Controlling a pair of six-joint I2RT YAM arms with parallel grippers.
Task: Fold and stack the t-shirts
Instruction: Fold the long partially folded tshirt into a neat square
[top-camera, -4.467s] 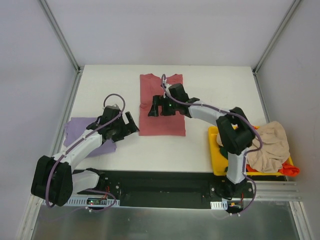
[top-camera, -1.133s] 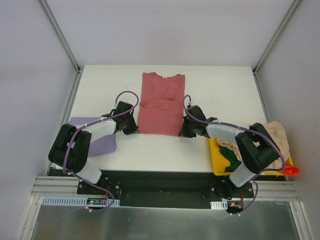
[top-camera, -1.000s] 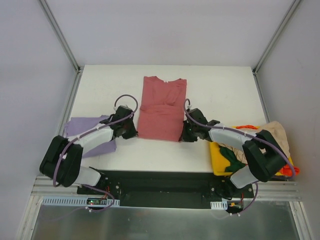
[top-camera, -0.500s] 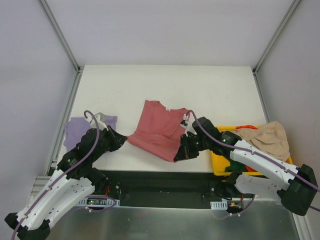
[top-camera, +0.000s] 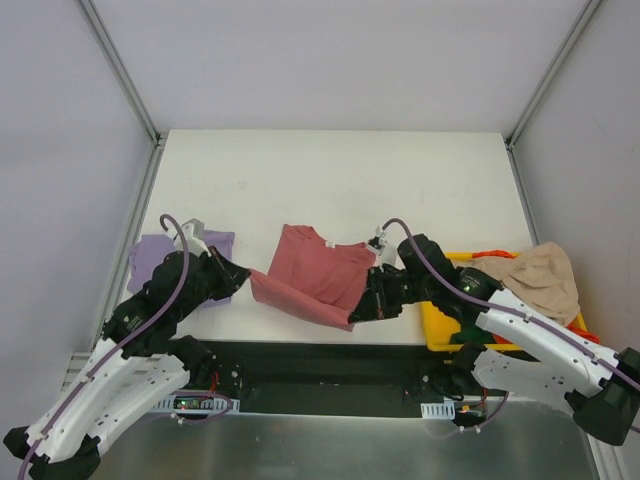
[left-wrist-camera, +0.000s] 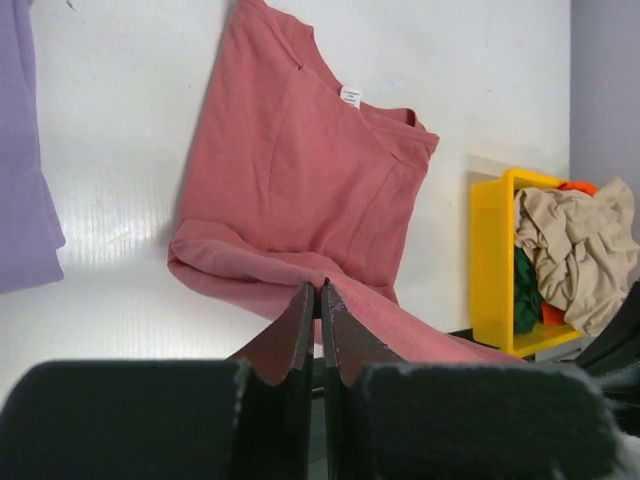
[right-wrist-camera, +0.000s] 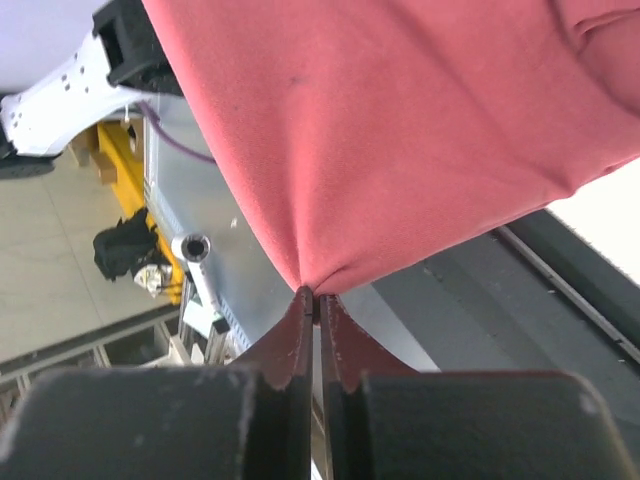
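Note:
The dusty pink-red t-shirt (top-camera: 312, 275) is lifted at its near hem, while its collar end with the white tag (left-wrist-camera: 350, 96) still lies on the table. My left gripper (top-camera: 245, 277) is shut on the hem's left corner (left-wrist-camera: 318, 288). My right gripper (top-camera: 356, 315) is shut on the hem's right corner (right-wrist-camera: 312, 289), and the cloth hangs stretched between the two. A lavender-purple t-shirt (top-camera: 160, 258) lies flat at the left, partly under my left arm.
A yellow bin (top-camera: 437, 310) at the right near edge holds a beige t-shirt (top-camera: 535, 280), with green (left-wrist-camera: 524, 290) and orange-red (top-camera: 580, 342) cloth beneath it. The black base rail (top-camera: 330, 365) runs along the table's near edge.
Both grippers have pulled the pink-red t-shirt's near hem up and toward the near edge. The shirt has slid nearer and bunched shorter, and the arms have drawn back and risen.

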